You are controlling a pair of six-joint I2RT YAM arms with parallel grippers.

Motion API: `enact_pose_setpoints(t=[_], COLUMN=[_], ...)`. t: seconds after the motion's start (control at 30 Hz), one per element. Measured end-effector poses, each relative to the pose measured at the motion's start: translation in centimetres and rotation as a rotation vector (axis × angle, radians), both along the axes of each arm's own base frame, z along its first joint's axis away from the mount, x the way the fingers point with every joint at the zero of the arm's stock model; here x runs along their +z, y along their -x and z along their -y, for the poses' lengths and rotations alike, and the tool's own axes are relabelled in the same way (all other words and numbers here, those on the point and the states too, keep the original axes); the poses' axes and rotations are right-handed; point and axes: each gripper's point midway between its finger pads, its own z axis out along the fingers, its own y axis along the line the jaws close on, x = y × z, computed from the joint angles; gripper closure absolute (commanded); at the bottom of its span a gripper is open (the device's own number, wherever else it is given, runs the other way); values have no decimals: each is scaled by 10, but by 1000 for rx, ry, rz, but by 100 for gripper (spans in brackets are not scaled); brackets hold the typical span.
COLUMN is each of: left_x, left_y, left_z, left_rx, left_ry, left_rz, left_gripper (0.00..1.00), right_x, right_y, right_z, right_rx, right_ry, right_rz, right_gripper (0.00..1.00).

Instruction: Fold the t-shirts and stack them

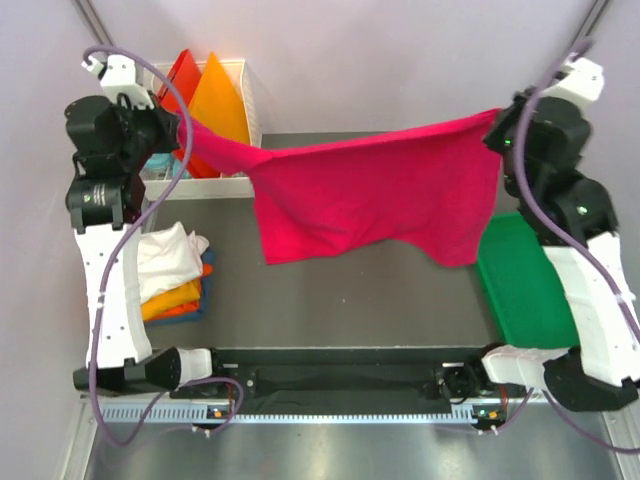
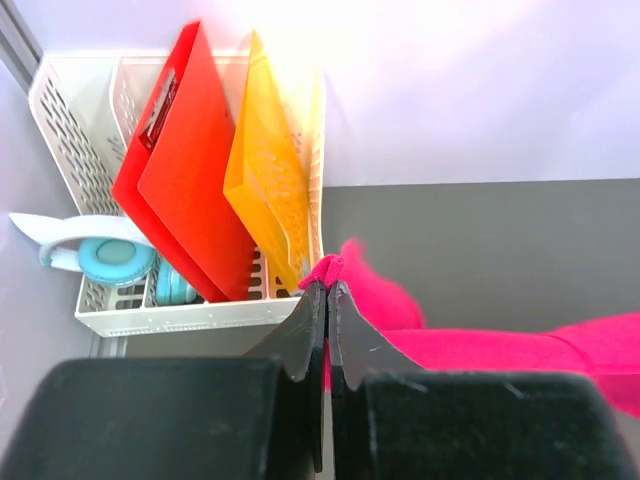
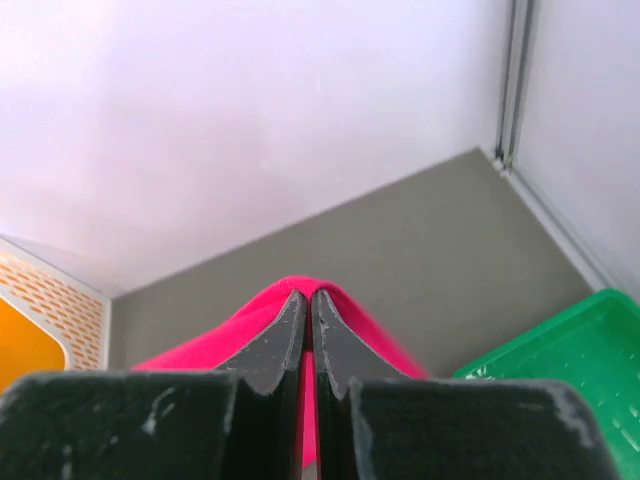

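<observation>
Crimson-pink t-shirt (image 1: 370, 195) stretched above dark grey table (image 1: 350, 300), pale walls (image 1: 350, 60)

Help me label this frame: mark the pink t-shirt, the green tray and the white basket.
pink t-shirt (image 1: 380, 195), top view, middle of the stretched cloth.
green tray (image 1: 512, 290), top view, bare floor.
white basket (image 2: 180, 315), left wrist view, front wall.
</observation>
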Motion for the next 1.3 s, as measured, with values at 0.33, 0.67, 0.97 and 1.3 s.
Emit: enact_pose_setpoints(t=[0.33,0.67,0.97,1.3], left_x=[48,122,155,68], left_y=[85,165,197,116], left_z=[9,9,-2,-19], left_rx=[0,48,132,181], left_ry=[-17,-29,-31,-23], left_rz=[119,341,452,191], left_gripper=[100,100,100,100], right_x=[80,112,90,-44], right_y=[88,149,144,89], right_z=[46,78,75,47], right_rx=[-10,-26,-20,-17], right_ry=[36,45,52,133], right_rz=[182,289,230,-83], right_gripper=[100,100,100,100])
